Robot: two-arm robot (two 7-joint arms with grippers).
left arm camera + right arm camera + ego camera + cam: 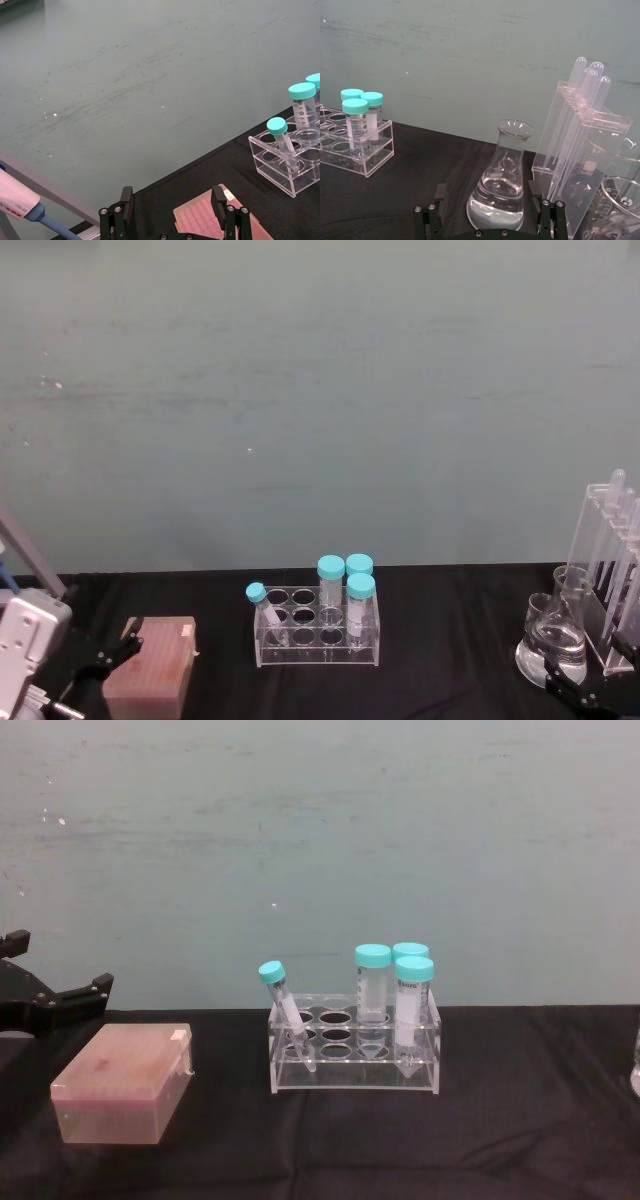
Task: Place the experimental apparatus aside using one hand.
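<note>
Head view: clear labware grouped at the right edge of the black-clothed table (pixel 450 680) — conical flask (pixel 553 636) holding some clear liquid, with the acrylic rack of long glass tubes (pixel 612 575) just beside it on the far right. Right gripper (pixel 590 690) low at the near right corner, just in front of the flask. Left gripper (pixel 105 658) parked at the near left, beside a pink pipette-tip box (pixel 152 666). Centrifuge-tube rack (pixel 318 625) with teal-capped tubes mid-table, untouched.

Left wrist view: jaws spread wide, empty, tip box below.

Right wrist view: jaws wide apart on either side of the flask base, not yet closed; low glass beaker (pixel 620 205) partly seen past the tube rack.

Chest view: left gripper raised at the left edge.

Judged step: approach to grasp, nothing lifted. Next move: close on the flask body and lift clear of the neighbouring rack.
</note>
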